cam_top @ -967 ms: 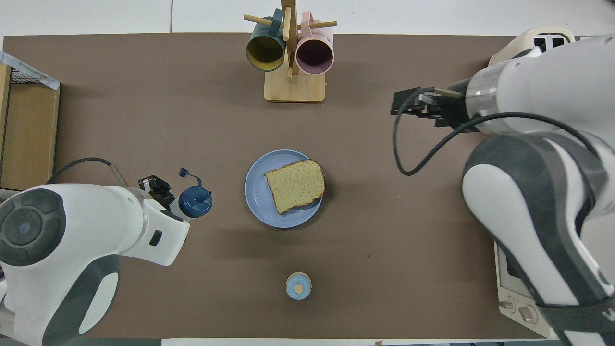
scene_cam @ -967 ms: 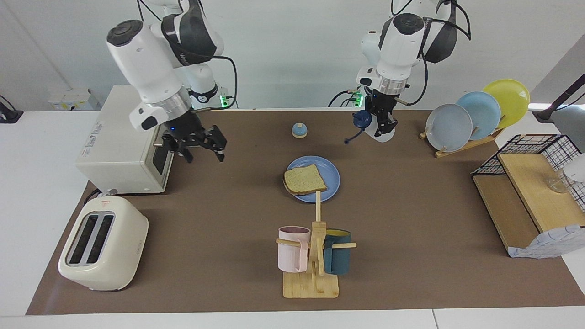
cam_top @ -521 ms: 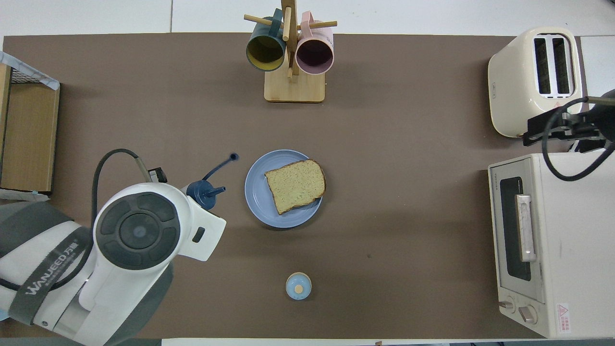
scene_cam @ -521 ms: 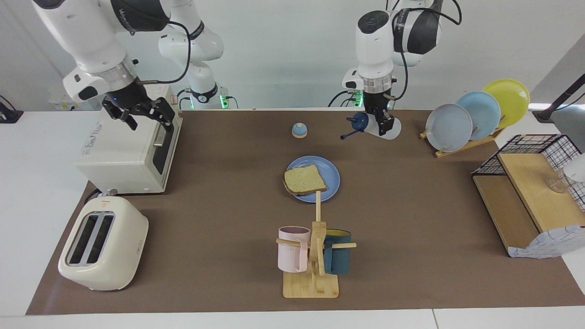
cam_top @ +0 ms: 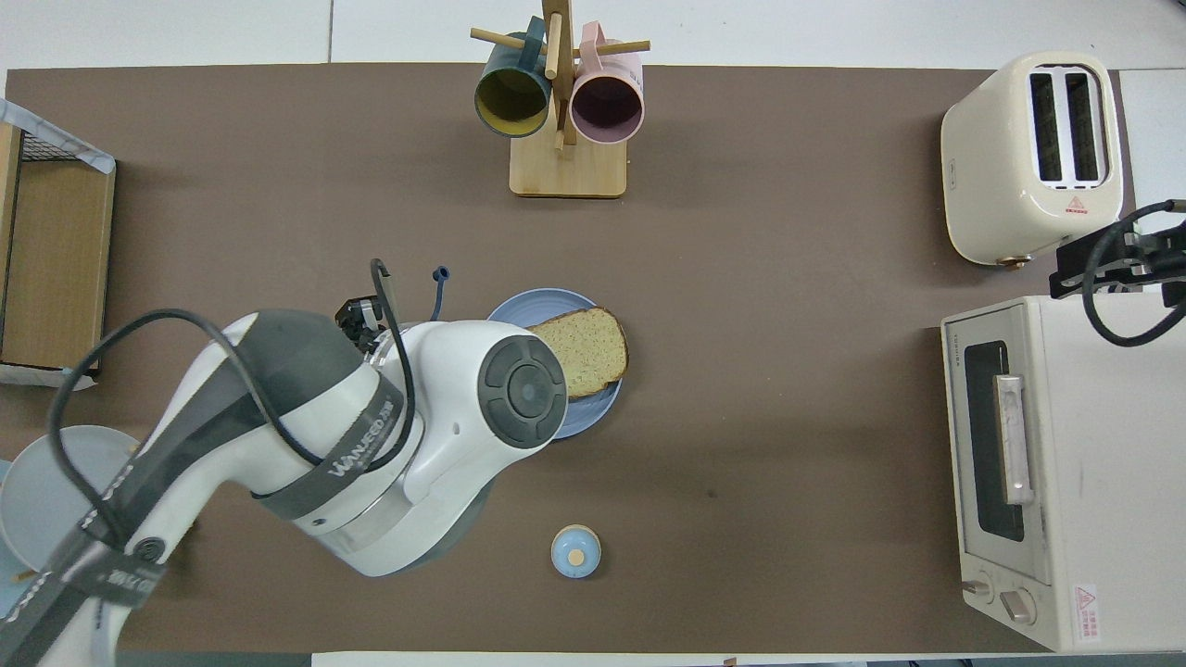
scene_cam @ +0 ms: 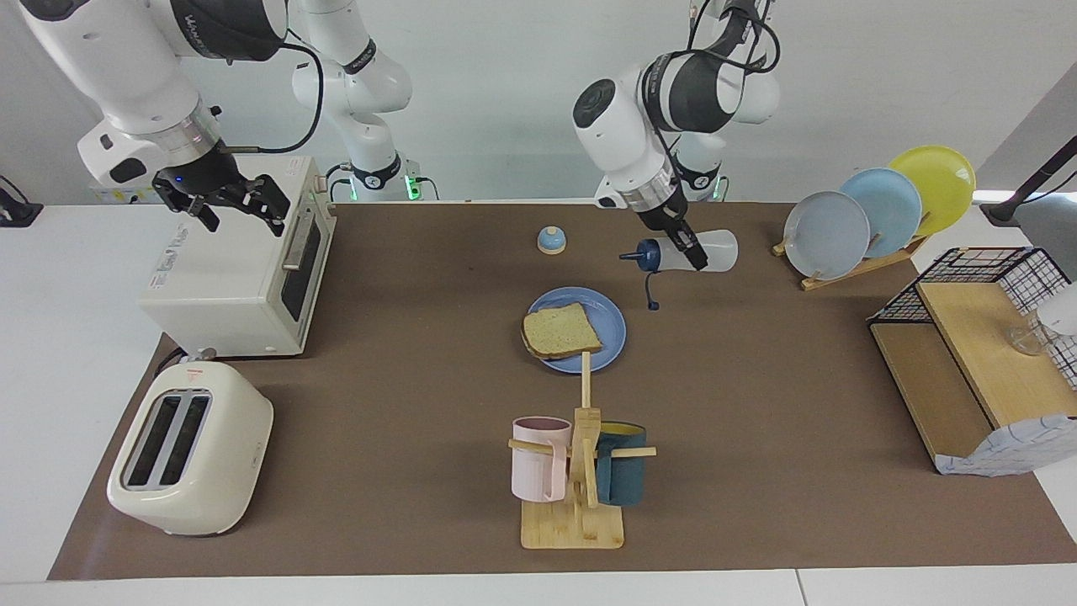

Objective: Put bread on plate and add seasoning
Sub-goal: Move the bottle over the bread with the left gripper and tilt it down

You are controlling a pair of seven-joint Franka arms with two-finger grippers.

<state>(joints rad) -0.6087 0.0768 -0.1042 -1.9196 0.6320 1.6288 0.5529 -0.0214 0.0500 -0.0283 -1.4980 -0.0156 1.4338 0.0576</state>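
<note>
- Your left gripper (scene_cam: 692, 251) is clamped on the seasoning (scene_cam: 694, 251), carried on its side up in the air, over the mat just off the plate's rim toward the left arm's end.
- The bottle's navy cap (scene_cam: 646, 255) points toward the plate, and its loop (scene_cam: 650, 295) dangles down from it.
- From overhead, the left arm's body covers the bottle and part of the plate, so you can't judge from there how close the cap is to the rim; only the loop (cam_top: 439, 275) peeks out.
- The bread (scene_cam: 561, 331) lies flat on the blue plate (scene_cam: 611, 316) in the middle of the table, its crust hanging slightly past the rim on the right arm's side.
- Your right gripper (scene_cam: 229, 202) hangs with its jaws spread wide and nothing in them, above the toaster oven (scene_cam: 227, 278) at the right arm's end.
- The toaster (scene_cam: 189, 449) sits farther from the robots than the toaster oven.
- The small bell (scene_cam: 551, 240) sits nearer to the robots than the plate; the mug rack (scene_cam: 580, 471) stands farther out.
</note>
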